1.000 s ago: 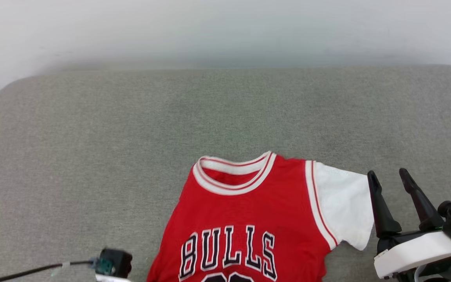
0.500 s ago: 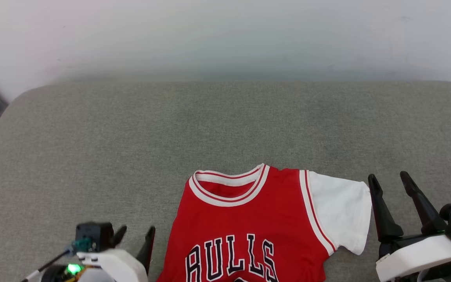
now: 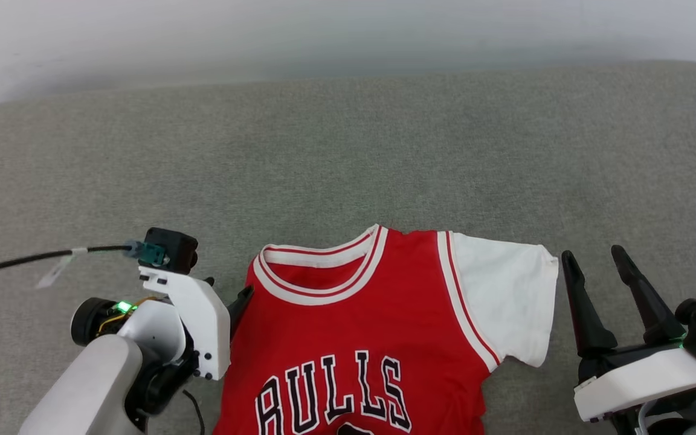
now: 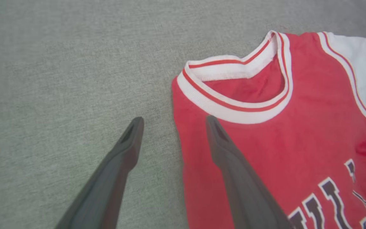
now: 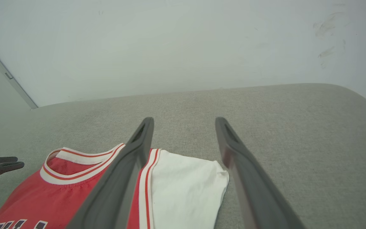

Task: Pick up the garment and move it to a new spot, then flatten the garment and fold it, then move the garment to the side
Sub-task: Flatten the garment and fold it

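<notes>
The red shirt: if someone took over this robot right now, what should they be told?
Left gripper: open, empty, straddling the garment's side edge just below the collar.
Right gripper: open, empty, beside the white sleeve, apart from it.
Garment: face up on the grey cushion, its lower part out of frame.
Done: the part in view lies fairly flat, with the left sleeve side folded under.
Left: grasp it, flatten, fold, then move it aside.

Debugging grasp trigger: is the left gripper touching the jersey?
No. Left wrist view: the left gripper, open, straddles the edge of the garment; its fingers are above the fabric.
</notes>
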Available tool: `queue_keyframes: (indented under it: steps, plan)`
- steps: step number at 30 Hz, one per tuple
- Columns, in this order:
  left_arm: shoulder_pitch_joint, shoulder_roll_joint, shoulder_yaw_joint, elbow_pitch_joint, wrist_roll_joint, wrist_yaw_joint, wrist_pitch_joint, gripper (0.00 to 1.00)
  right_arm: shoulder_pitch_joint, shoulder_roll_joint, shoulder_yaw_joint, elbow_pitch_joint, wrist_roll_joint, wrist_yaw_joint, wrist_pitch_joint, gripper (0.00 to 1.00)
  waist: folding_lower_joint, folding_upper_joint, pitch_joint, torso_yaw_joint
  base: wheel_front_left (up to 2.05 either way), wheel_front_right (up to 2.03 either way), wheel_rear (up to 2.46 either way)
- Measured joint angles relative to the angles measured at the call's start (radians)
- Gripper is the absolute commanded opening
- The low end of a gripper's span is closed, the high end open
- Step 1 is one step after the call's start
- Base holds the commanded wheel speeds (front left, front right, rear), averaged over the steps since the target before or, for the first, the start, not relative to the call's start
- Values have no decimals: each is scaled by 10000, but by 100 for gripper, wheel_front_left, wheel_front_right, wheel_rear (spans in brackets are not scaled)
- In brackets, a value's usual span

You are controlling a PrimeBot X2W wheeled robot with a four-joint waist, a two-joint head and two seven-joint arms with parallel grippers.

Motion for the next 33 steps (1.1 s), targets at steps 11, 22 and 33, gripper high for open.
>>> queue_keyframes:
  steps: [11,22,33]
  plan:
    - [-1151,6,-694,1879,-59,-851,1208,84,-244,-2,48,502,261,0,-387,100,0,0,742,-657,0,0,0]
    - [-1721,-476,-1064,1676,1034,-832,-546,0,-316,0,-81,821,359,0,-495,100,0,0,324,-593,0,0,0]
    - [-1036,-1662,-3210,422,1655,-1319,-416,0,-233,0,-213,848,445,0,-422,100,0,0,-195,-624,0,0,0]
